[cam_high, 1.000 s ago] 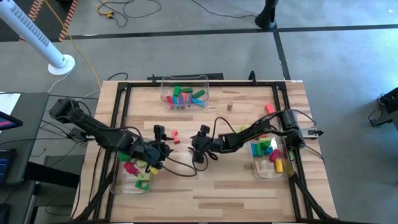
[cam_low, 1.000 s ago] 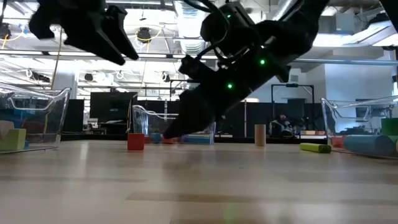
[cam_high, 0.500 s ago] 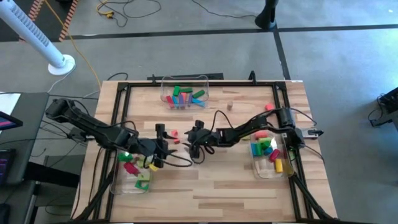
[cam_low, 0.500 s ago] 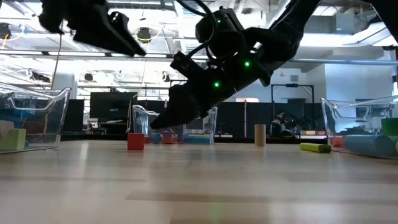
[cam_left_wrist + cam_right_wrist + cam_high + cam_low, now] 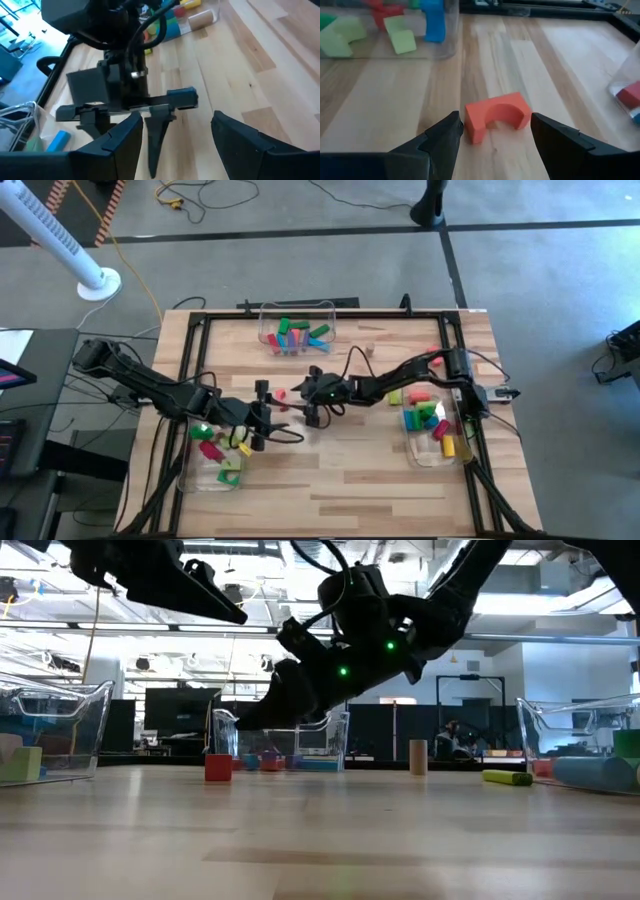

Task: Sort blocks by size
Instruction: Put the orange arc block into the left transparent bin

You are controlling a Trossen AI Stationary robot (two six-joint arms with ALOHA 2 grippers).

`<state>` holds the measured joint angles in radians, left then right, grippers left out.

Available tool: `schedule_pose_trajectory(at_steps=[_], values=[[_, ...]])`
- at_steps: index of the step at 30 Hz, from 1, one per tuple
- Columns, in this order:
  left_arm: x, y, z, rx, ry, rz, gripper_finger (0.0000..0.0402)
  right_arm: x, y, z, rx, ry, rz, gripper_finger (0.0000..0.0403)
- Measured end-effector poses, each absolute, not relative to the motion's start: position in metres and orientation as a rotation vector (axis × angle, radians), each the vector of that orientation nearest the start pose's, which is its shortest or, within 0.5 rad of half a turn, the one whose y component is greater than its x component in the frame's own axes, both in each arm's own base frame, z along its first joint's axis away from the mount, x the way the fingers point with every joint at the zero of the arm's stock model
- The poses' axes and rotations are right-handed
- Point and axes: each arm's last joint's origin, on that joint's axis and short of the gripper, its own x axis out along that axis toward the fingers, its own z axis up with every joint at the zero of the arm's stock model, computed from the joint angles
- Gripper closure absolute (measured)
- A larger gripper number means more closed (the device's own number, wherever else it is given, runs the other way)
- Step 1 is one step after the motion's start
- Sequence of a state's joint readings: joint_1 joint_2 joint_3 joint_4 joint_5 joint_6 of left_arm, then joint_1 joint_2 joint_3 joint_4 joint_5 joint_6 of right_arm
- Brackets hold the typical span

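Observation:
A red arch block [image 5: 497, 119] lies on the bare table [image 5: 350, 470] near the middle, also seen as the red block [image 5: 281, 395] in the high view. My right gripper [image 5: 494, 134] is open and hovers just short of it, one finger to each side, touching nothing. In the low view my right gripper [image 5: 250, 723] hangs above the table. My left gripper [image 5: 263, 416] is open and empty, held above the table beside the left bin. A tan cylinder [image 5: 369, 350] and a pink block [image 5: 432, 354] sit loose on the table.
Three clear bins hold sorted blocks: one at the far edge [image 5: 297, 330], one on the left [image 5: 220, 465], one on the right [image 5: 435, 435]. A yellow-green cylinder [image 5: 507, 777] lies near the right bin. The two grippers are close together at mid-table. A black frame [image 5: 190, 350] rims the table.
My right gripper has moved toward the table's left and far edges, closing on the red arch block, and has stayed open. My left gripper has tipped up nearer to level while staying almost in place, still open.

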<state>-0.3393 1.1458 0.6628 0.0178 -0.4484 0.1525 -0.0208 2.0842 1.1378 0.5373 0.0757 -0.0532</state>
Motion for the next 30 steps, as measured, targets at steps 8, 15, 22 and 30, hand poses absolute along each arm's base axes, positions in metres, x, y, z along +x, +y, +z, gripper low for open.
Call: schedule_pose_trajectory(at_steps=[8,15,22,30], values=[[0.23,-0.069,0.241,0.297,0.437,0.036,0.0178,0.433,-0.015,0.139,-0.045,0.328,-0.029,0.0133],[0.231,-0.069,0.241,0.281,0.436,0.039,0.0178,0.439,-0.019,0.093,-0.04,0.424,-0.06,0.0133],[0.23,-0.071,0.241,0.27,0.44,0.03,0.0178,0.455,-0.02,0.083,-0.039,0.431,-0.06,0.0133],[0.23,-0.072,0.241,0.262,0.437,0.025,0.0178,0.458,-0.019,0.085,-0.057,0.444,-0.053,0.0134]])
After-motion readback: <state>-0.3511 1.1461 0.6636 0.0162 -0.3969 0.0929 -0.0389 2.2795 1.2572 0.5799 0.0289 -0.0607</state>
